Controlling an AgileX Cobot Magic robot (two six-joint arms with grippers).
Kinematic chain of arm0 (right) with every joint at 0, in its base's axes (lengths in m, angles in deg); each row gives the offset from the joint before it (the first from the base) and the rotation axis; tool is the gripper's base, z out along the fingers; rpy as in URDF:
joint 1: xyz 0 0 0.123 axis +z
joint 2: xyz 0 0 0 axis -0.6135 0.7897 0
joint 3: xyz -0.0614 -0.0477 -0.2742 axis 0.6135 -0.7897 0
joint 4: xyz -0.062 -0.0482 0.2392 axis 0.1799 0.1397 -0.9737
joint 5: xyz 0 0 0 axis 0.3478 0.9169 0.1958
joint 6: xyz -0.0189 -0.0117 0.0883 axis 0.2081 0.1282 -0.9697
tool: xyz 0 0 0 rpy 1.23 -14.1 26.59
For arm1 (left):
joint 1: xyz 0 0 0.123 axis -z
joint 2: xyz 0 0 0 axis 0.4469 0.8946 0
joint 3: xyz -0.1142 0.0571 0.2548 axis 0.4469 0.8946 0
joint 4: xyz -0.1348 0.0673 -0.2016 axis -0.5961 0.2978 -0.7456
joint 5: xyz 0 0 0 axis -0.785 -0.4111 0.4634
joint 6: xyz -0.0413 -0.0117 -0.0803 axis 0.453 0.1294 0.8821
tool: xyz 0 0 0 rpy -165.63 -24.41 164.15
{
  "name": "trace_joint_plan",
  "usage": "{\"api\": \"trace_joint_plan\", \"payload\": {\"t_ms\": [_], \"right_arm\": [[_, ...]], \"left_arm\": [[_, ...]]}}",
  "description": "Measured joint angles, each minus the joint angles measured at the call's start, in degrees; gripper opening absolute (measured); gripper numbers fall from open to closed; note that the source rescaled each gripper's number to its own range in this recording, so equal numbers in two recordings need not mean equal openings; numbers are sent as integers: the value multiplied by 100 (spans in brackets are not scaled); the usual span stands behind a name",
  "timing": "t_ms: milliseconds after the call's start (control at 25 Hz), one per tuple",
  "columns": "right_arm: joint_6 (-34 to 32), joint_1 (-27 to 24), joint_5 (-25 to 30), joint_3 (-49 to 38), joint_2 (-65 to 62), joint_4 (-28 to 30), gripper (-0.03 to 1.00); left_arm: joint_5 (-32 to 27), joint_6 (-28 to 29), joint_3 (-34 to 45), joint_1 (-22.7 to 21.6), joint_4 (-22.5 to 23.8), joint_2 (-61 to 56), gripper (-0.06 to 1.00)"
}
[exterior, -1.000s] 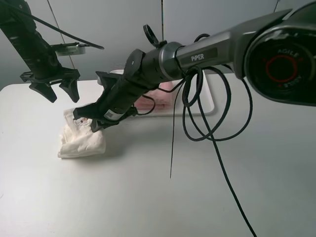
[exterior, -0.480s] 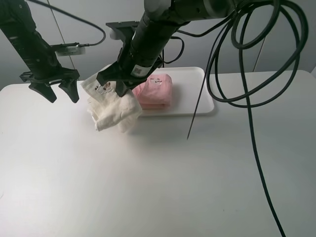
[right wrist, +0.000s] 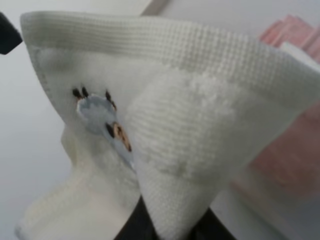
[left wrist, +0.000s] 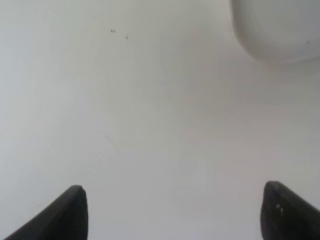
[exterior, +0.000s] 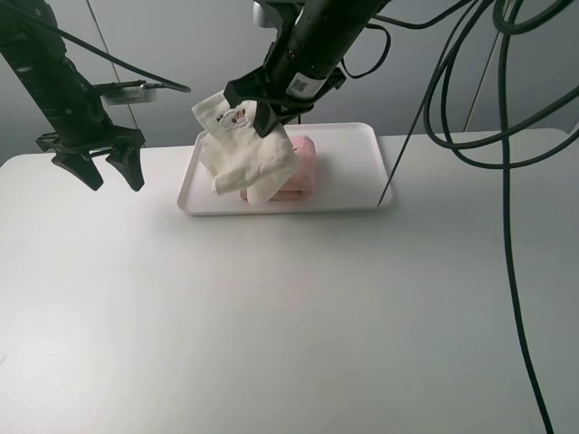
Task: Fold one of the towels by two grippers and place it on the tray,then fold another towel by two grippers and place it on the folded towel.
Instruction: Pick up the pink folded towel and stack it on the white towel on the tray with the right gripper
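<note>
White towel (exterior: 242, 155) hangs loosely bunched from the right gripper (exterior: 262, 116), whose jaws are clamped on its upper edge, and it is held in the air over the left part of the tray (exterior: 369, 201), its lower folds drooping beside the pink towel (exterior: 294, 167) that already lies folded there. The table in front is bare. To set it down well, I would carry it a little further until it is centred over the pink towel, lower until the hanging folds settle flat on top, then let go, so nothing spills over the rim. Farther left, the left gripper (exterior: 99, 163) hovers over the table with its jaws spread and empty, well apart from the tray.
</note>
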Motion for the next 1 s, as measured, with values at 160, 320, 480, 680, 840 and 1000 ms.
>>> {"api": "trace_joint_plan", "payload": {"t_ms": [160, 320, 480, 680, 840, 1000], "right_arm": [[-19, -282, 79, 231, 0, -42, 7], [-19, -518, 117, 656, 0, -481, 7], [24, -666, 117, 1029, 0, -1287, 7], [132, -890, 173, 1241, 248, -2560, 7], [301, -1082, 232, 1245, 859, -3340, 7], [458, -1273, 246, 1245, 1484, -3455, 7]], "left_arm": [[0, -63, 0, 0, -12, 0, 90], [0, -132, 0, 0, -117, 0, 90], [0, -148, 0, 0, -130, 0, 90], [0, -148, 0, 0, -130, 0, 90], [-28, -152, 0, 0, -130, 0, 90], [-50, -152, 0, 0, -120, 0, 90]]}}
